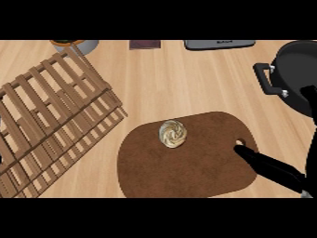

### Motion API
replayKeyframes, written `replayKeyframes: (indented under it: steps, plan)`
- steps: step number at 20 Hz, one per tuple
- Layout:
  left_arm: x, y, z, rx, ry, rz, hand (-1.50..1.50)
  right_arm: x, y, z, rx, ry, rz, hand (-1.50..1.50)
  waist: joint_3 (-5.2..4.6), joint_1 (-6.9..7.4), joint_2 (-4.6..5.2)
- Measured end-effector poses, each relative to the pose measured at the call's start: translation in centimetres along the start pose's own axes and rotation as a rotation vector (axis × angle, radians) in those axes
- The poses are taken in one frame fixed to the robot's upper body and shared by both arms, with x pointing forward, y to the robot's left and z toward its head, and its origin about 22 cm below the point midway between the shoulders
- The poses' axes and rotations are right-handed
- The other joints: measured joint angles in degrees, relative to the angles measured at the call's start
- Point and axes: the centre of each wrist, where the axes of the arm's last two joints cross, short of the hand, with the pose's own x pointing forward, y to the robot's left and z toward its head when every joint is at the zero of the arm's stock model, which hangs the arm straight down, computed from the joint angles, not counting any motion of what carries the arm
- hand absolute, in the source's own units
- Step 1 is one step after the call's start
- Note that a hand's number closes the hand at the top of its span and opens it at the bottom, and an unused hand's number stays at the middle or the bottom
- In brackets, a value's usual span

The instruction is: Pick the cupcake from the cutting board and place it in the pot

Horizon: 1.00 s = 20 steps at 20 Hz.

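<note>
While the cupcake (172, 133) is seen in the head view sitting untouched on the brown cutting board (188, 179), towards its upper left, the task is judged to be barely begun. The right hand (314, 174) is held at the board's right edge, its fingers (257, 160) spread wide with nothing held, one stretched over the board but apart from the cupcake. The grasp, lift and carry to the black pot (308, 65) at the desk's (188, 79) far right are left undone.
</note>
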Motion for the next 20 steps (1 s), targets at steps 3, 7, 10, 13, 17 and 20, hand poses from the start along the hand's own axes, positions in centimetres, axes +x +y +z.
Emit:
replayKeyframes:
  steps: [3, 7, 10, 13, 17, 20]
  plan:
    - [0.2, -0.3, 0.1, -0.051, -0.013, -0.017, 0.0, 1.0, 0.3, 2.2, 0.074, 0.041, 0.077, -1.5, -0.08, 0.4, 0.17]
    - [0.5, -0.6, 0.3, -0.101, -0.032, -0.033, 0.0, 1.6, 0.1, 4.9, 0.253, 0.145, 0.21, -1.5, -0.31, 0.77, 0.45]
    - [0.7, -0.7, 0.2, -0.117, -0.034, -0.032, 0.0, 2.3, 0.2, 6.0, 0.382, 0.229, 0.297, -1.5, -0.41, 1.01, 0.7]
    - [0.7, -1.2, 0.1, -0.145, -0.039, -0.031, 0.0, 3.1, 1.3, 6.5, 0.464, 0.309, 0.369, -1.5, -0.36, 1.9, 0.88]
    - [0.6, -2.2, 0.5, -0.187, -0.065, -0.027, 0.0, 4.7, 3.2, 6.6, 0.522, 0.401, 0.434, -1.5, -0.13, 3.0, 0.76]
    - [0.4, -2.6, 0.5, -0.204, -0.075, -0.031, 0.0, 5.7, 5.4, 5.9, 0.545, 0.441, 0.457, -1.5, 0.04, 3.7, 0.73]
